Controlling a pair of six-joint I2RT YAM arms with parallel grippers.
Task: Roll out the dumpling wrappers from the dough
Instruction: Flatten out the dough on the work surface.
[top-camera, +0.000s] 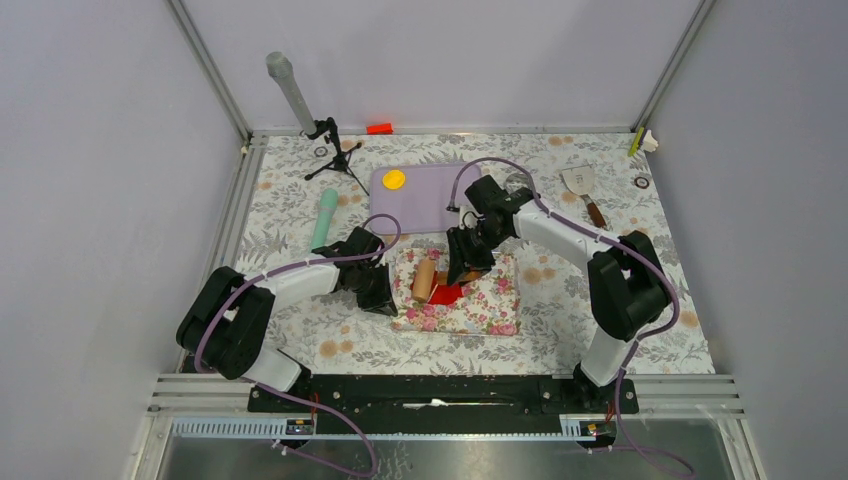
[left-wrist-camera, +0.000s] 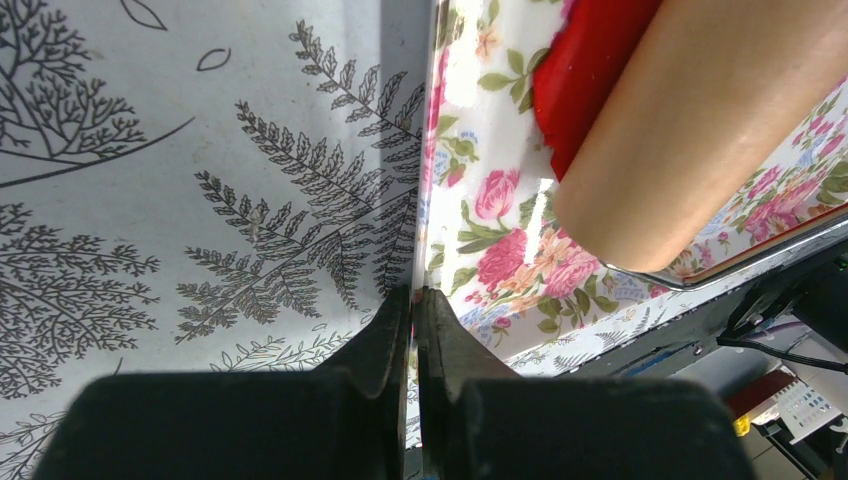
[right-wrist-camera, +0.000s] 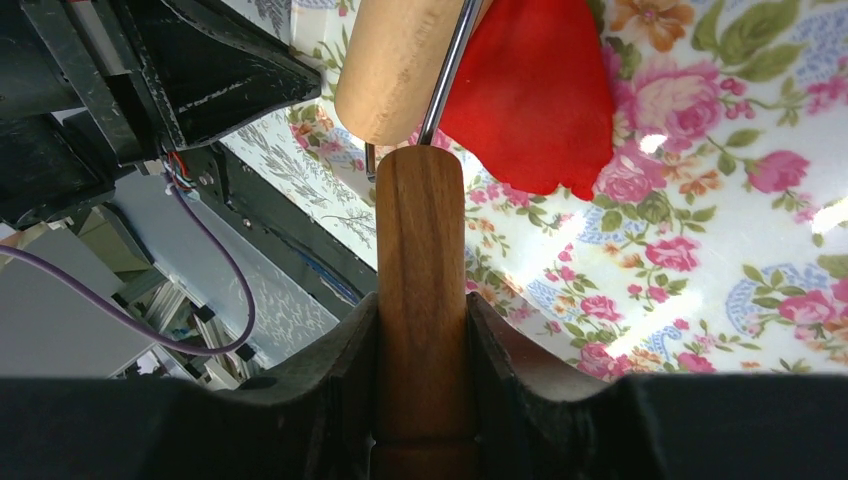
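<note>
Dough: a flat, ragged red sheet (right-wrist-camera: 530, 100) lying on the flowered mat (top-camera: 480, 300) at centre frame, one edge tucked under the roller (left-wrist-camera: 700, 130).
Right jaws: clamped on the roller's wooden handle (right-wrist-camera: 420, 250), one on each side, with the barrel at the top of the wrist view, resting on the red sheet.
Left jaws: pressed almost together at the mat's left edge. From the wrist view I appear to be pinching that edge, pinning it to the fern-print surface (left-wrist-camera: 200, 200).
Step in hand: by my reading, rolling the sheet thinner, with no red disc on show yet.
Finished wrapper: one yellow disc (top-camera: 394, 180) sits on the purple board (top-camera: 430, 200), upper centre of the overhead view, well apart from the mat.
How to roll well: I would hold the barrel level so both ends bear evenly, and push in short, straight strokes from the middle of the sheet toward its ragged rim.
Pressure: light and steady seems right, since soft clay is likely to stick to the wood or tear at the thin edge.
Mat: my left grip should hold firm, because a sliding mat would drag the sheet with it.
Risk: the roller running off the mat's left edge.
</note>
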